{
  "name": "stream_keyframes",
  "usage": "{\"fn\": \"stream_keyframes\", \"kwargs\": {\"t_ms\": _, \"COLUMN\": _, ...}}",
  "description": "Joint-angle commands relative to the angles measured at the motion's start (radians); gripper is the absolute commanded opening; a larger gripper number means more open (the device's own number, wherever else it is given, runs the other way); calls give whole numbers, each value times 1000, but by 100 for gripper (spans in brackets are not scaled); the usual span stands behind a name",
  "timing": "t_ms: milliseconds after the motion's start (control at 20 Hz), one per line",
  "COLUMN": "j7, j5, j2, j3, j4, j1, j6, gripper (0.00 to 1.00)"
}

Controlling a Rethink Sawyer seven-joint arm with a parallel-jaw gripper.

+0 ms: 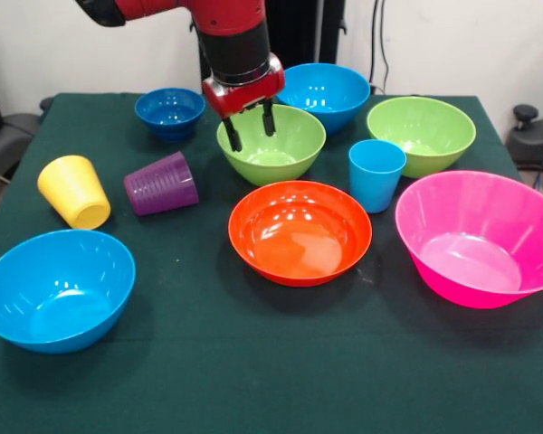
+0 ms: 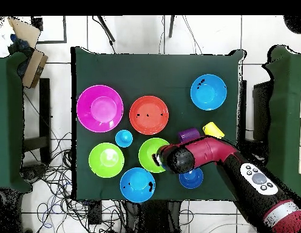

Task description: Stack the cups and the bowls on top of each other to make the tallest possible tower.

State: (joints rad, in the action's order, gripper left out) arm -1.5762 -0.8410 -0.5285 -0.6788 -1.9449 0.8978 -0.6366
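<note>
Hovering at upper centre of the front view, the gripper (image 1: pixel 251 132) hangs over the near-left rim of a green bowl (image 1: pixel 273 143), fingers spread and holding nothing. That bowl looks light, stiff and glossy, so probably slippery; its thin rim seems the only place narrow enough to pinch. Below it sits the orange bowl (image 1: pixel 300 231), with the pink bowl (image 1: pixel 478 237) at right and a blue bowl (image 1: pixel 56 288) at lower left. The blue cup (image 1: pixel 376 174) stands upright; the purple cup (image 1: pixel 161 184) and yellow cup (image 1: pixel 74 191) lie tipped over at left and may roll. No labels or writing are readable.
</note>
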Motion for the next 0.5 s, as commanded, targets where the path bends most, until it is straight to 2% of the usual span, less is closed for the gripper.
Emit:
{"fn": "stream_keyframes", "kwargs": {"t_ms": 50, "j7": 287, "j5": -87, "j2": 53, "j3": -17, "j4": 83, "j1": -14, "j6": -79, "gripper": 100}}
{"fn": "stream_keyframes", "kwargs": {"t_ms": 500, "j7": 326, "j5": -85, "j2": 72, "j3": -37, "j4": 98, "j1": 11, "j6": -98, "gripper": 100}}
